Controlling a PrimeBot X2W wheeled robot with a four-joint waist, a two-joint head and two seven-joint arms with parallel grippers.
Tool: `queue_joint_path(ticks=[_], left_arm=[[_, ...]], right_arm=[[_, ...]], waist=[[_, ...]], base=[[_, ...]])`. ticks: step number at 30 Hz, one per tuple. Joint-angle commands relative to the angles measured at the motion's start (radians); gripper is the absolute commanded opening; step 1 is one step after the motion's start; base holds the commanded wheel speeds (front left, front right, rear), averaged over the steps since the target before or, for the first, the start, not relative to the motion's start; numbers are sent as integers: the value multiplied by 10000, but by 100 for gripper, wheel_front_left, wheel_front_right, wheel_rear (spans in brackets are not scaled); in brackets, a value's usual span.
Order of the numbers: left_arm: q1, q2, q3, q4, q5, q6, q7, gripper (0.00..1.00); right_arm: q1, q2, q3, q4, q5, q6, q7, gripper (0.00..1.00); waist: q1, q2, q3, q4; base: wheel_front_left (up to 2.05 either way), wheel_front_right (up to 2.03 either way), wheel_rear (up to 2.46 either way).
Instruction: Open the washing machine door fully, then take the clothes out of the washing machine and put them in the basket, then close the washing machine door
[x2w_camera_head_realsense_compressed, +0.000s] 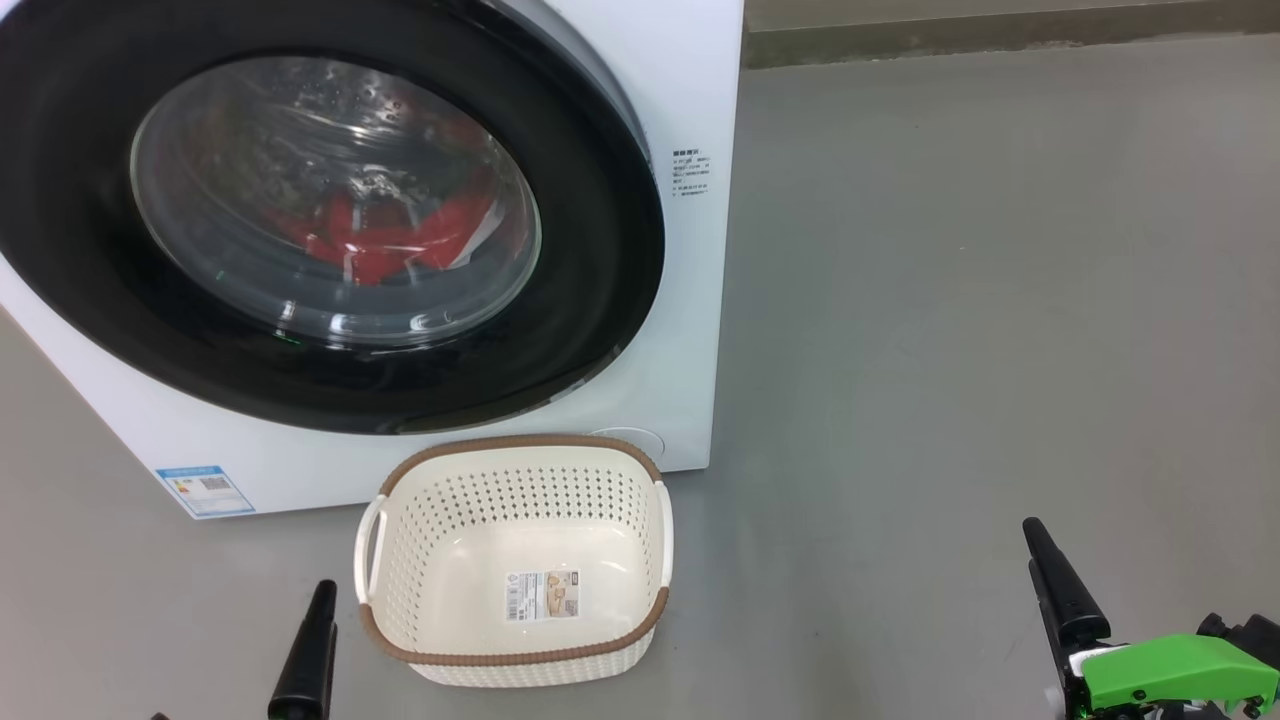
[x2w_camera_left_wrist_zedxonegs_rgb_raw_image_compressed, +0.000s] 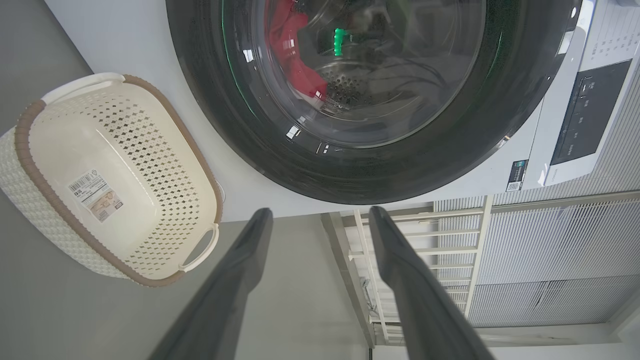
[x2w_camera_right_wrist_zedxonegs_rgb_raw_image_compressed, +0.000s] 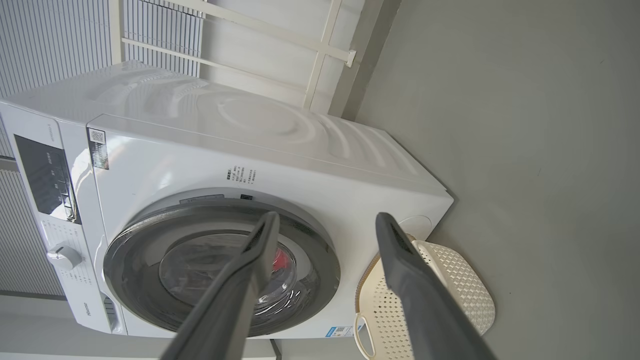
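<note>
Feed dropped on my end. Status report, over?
Left gripper and right gripper open, empty. Door shut, clothes inside washer. Basket empty, on floor before washer. Nothing seen blocking door.

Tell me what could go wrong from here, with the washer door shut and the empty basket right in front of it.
One: the washing machine door has a glossy black rim with no clear handle, so a grip may slip off. Two: the basket sits close under that door, so the swinging door might knock it. Three: the clothes are bunched behind the glass, and a garment could trail onto the floor beside the small basket.
</note>
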Motion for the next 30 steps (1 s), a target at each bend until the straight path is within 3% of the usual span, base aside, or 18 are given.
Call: queue_joint_path(ticks=[1, 14, 30], left_arm=[[-54, 133, 159, -338, 310, -18, -105, 100], [39, 170, -13, -565, 2654, 135, -494, 100], [130, 244, -439, -884, 5352, 656, -971, 100]], right_arm=[[-167, -171, 91, -282, -262, 3, -107, 100], [-140, -316, 313, -340, -1817, 3, -489, 100], [-99, -497, 577, -191, -4361, 4, -958, 100]], waist=[[-2, -1, 3, 1], [-2, -1, 36, 38], [-2, -1, 83, 102]], base=[[0, 0, 0], [0, 0, 0], [0, 0, 0]])
